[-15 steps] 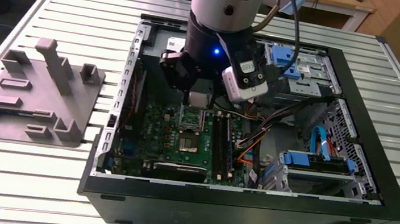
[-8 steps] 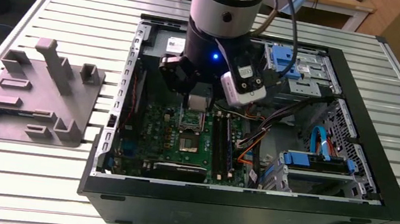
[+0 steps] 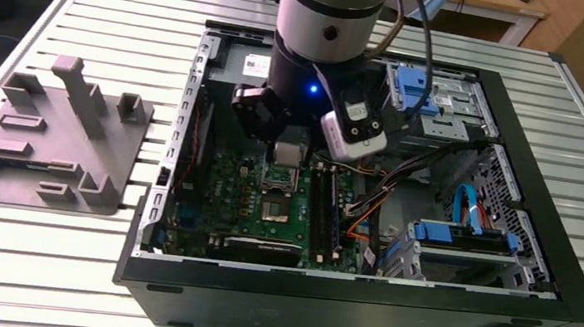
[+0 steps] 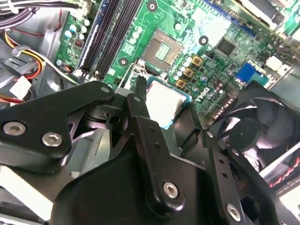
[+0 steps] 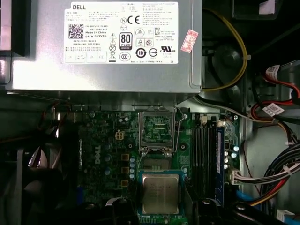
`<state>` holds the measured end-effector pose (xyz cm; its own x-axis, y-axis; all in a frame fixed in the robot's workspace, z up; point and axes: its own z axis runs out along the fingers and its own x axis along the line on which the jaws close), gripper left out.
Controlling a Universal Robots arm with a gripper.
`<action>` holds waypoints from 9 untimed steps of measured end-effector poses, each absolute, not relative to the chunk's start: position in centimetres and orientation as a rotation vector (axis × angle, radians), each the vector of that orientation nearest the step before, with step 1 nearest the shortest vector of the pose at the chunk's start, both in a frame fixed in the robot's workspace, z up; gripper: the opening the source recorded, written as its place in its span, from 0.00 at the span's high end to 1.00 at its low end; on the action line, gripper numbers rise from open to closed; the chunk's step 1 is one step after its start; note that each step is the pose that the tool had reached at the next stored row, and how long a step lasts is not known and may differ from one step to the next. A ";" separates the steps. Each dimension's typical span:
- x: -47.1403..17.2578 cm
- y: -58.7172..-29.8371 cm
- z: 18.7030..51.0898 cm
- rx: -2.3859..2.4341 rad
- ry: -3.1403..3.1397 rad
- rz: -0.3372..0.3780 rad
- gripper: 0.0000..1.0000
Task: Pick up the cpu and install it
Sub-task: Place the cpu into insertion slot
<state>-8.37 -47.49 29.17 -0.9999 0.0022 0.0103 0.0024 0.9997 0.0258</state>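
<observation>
The cpu (image 5: 160,193) is a small square chip with a pale metal top and a green rim. It hangs above the green motherboard (image 5: 101,150) inside the open computer case (image 3: 364,302). My gripper (image 5: 160,208) is shut on the cpu, with a black finger against each of two opposite edges. The cpu socket (image 5: 157,129) lies on the board just beyond the chip, its metal frame swung open beside a bare pin field. In the second wrist view the cpu (image 4: 164,101) sits between the fingers (image 4: 140,101) with the socket (image 4: 161,47) farther off. In the exterior view the cpu (image 3: 288,148) hangs under the arm.
The grey power supply box (image 5: 108,42) stands close behind the socket. Memory slots (image 5: 206,154) and cable bundles (image 5: 276,173) run beside it. A black fan (image 4: 253,133) is near the fingers. A grey fixture block (image 3: 50,142) lies on the slatted table at the exterior view's left.
</observation>
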 end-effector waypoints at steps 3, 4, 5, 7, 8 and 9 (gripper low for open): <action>-8.4 -47.5 28.6 -0.003 -3.131 -0.041 0.53; -8.4 -47.4 28.4 -0.003 -3.131 -0.041 0.53; -8.4 -47.4 28.3 -0.003 -3.131 -0.041 0.53; -8.4 -47.3 27.9 -0.003 -3.131 -0.040 0.53; -8.4 -47.3 27.7 -0.004 -3.131 -0.040 0.53; -8.4 -47.2 27.5 -0.003 -3.131 -0.040 0.53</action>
